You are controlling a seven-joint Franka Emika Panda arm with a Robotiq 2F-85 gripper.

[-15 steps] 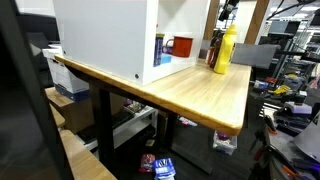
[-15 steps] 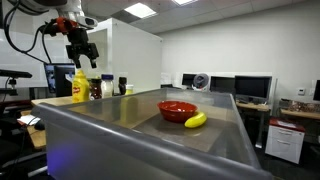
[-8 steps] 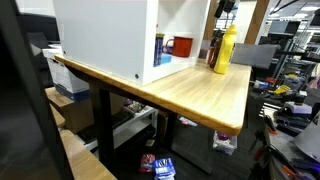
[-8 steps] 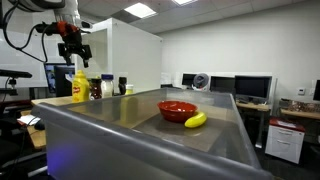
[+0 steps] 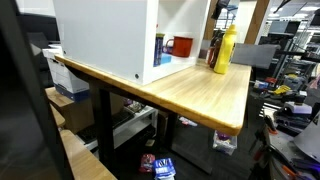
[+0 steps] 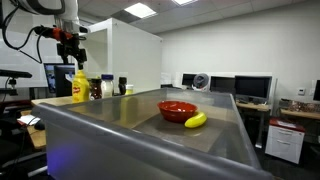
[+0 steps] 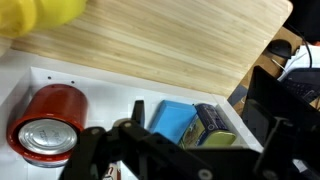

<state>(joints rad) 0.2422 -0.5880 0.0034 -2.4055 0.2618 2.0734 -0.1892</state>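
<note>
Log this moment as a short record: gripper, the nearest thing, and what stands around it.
gripper: gripper open, holding nothing, in the air above the bottle
nearest thing: yellow bottle, upright on the wooden table
beside it: red container inside the white cabinet
foreground: red bowl and banana side by side in a grey tray

An exterior camera sat low off the corner of the wooden tabletop (image 5: 200, 90), looking along it to the yellow bottle (image 5: 225, 48) at the back. An exterior camera stood well away behind a grey counter (image 6: 120, 125), catching the same bottle (image 6: 79, 86). The wrist camera stared down, close over the tabletop.
</note>
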